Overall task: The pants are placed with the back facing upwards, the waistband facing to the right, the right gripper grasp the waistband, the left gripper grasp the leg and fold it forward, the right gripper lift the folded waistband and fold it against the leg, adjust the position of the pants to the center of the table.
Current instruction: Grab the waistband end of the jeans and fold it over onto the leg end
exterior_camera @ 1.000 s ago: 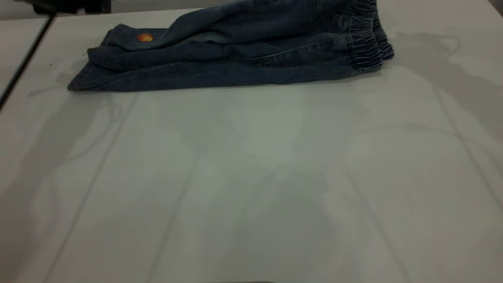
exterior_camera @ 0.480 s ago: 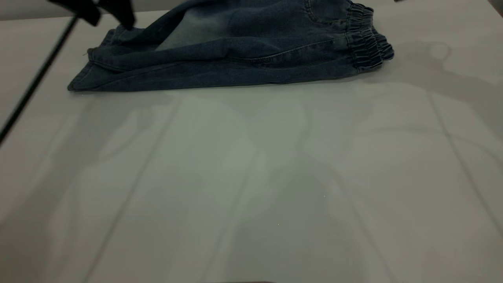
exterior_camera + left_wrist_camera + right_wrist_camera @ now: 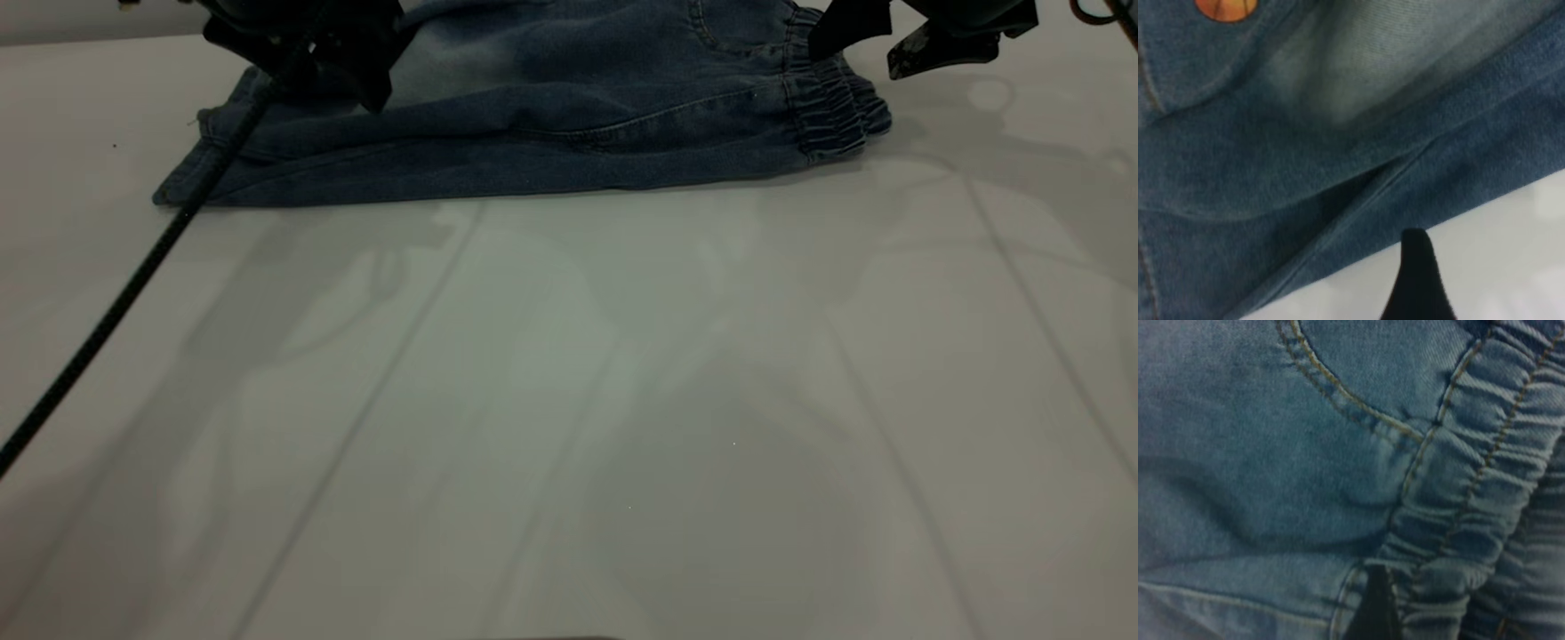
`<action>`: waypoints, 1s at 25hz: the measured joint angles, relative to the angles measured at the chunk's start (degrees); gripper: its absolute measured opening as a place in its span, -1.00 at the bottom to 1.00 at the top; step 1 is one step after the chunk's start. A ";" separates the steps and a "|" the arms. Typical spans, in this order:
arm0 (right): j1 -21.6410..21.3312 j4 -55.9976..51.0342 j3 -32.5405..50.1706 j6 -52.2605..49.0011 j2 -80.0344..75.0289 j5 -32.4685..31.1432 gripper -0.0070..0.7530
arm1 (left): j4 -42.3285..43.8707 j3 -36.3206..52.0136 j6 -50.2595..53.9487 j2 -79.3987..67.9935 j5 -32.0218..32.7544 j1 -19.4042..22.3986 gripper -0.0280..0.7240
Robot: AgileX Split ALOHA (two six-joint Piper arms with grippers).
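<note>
Exterior view: shows pants folded lengthwise, far back on tabletop. Puts left gripper over the pants' hem end, its cable crossing the hem; could snag and drag the fold open. Puts right gripper just beyond the pants' waistband. Both grippers' jaws are open. Risks pinching one layer only, skewing the next fold.

Left tool low over the pants' leg end, cable trailing; right tool low beside their waistband end. Fingers of both spread open.
</note>
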State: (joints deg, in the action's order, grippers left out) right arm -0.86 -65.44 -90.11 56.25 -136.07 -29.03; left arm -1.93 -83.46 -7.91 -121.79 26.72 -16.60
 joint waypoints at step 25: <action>1.83 -10.10 -1.60 8.52 -4.36 -11.79 0.31 | -2.82 -0.18 -0.13 -11.88 -15.25 -1.01 0.38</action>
State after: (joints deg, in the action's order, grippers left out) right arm 0.97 -75.54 -91.71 64.77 -140.43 -40.82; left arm -4.75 -83.63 -8.05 -133.67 11.47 -17.61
